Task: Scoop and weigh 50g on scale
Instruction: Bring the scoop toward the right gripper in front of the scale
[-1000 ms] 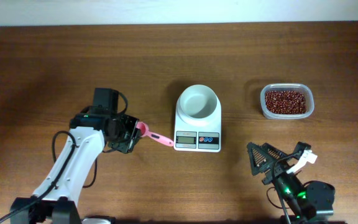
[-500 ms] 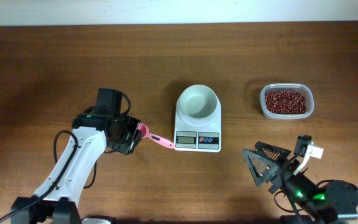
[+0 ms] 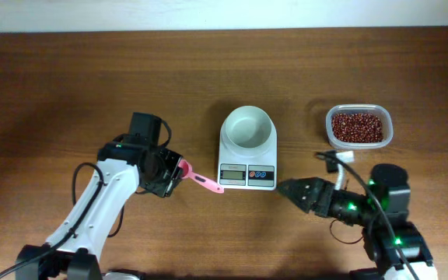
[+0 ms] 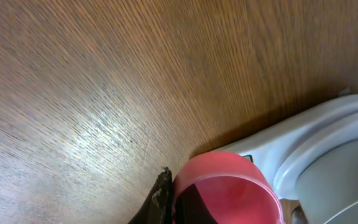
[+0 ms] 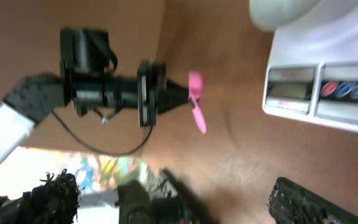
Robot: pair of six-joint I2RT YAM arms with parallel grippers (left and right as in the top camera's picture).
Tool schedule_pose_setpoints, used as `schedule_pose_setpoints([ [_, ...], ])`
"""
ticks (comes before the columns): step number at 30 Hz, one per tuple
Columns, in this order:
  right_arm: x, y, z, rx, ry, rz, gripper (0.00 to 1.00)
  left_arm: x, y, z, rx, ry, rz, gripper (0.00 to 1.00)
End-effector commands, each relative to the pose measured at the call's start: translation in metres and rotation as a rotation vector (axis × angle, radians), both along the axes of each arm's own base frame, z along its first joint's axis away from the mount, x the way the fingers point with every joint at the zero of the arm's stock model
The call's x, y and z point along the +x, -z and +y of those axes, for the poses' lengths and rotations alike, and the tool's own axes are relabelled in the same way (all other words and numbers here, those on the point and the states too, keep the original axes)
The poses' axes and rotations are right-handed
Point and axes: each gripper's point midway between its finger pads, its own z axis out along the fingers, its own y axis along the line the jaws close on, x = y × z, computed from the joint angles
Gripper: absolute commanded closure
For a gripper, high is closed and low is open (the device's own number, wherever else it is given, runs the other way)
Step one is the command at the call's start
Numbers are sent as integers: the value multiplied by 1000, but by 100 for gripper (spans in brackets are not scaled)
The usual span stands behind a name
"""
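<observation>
The white scale [image 3: 247, 149] stands mid-table with its round bowl top [image 3: 247, 127] bare. Small red-brown beans [image 3: 357, 127] fill a clear tub at the right. My left gripper [image 3: 176, 172] is shut on a pink scoop [image 3: 205, 183], whose long end points at the scale's front left corner. From the left wrist the scoop's pink cup [image 4: 225, 186] shows between the jaws, just beside the scale [image 4: 328, 134]. My right gripper [image 3: 288, 189] stands open and holds nothing, pointing left just right of the scale's front. Its view shows the scale [image 5: 328, 81] and the scoop [image 5: 196, 107].
The clear plastic tub [image 3: 388, 132] sits behind my right arm. My left arm [image 3: 103, 202] reaches in from the front left. The rest is bare brown wooden tabletop [image 3: 68, 85], with its back edge along the top.
My right arm has swung from the front right corner in toward the scale, its open gripper now pointing left. The left gripper has shifted slightly right with the scoop.
</observation>
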Motion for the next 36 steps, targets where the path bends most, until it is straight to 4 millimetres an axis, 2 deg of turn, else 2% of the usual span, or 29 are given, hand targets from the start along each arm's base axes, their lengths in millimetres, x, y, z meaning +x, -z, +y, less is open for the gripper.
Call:
schedule_pose_setpoints([
  [1, 1, 5, 17, -63, -32, -21, 1, -4, -2, -6, 7, 19, -7, 100],
  [3, 2, 8, 26, -84, -46, -36, 1, -5, -2, -10, 4, 31, -6, 100],
  [6, -2, -3, 56, -63, -141, -143, 1, -10, -6, -24, -72, 4, 27, 100],
  [7, -1, 0, 61, -72, -144, -142, 1, -11, -7, -27, -91, -26, 43, 100],
  [10, 7, 22, 71, -102, -69, 1, 1, -13, -8, -34, -113, -60, 68, 100],
  [14, 13, 36, 87, -99, -88, 23, 1, -18, -10, -46, -147, -28, 78, 100],
  [19, 21, 47, 94, -79, -67, 96, 0, -19, -11, -48, -150, -24, 80, 100],
  [21, 23, 44, 95, -72, -67, 83, 14, -19, -11, -48, -153, -46, 90, 100],
  [25, 27, 39, 95, -59, -55, 55, 22, -19, -11, -51, -158, -61, 94, 100],
  [31, 25, 41, 100, -77, -48, 45, 29, -15, -16, -81, -199, -74, 71, 100],
  [36, 22, 45, 109, -117, -19, 18, 33, -23, -17, -92, -204, -54, 87, 100],
])
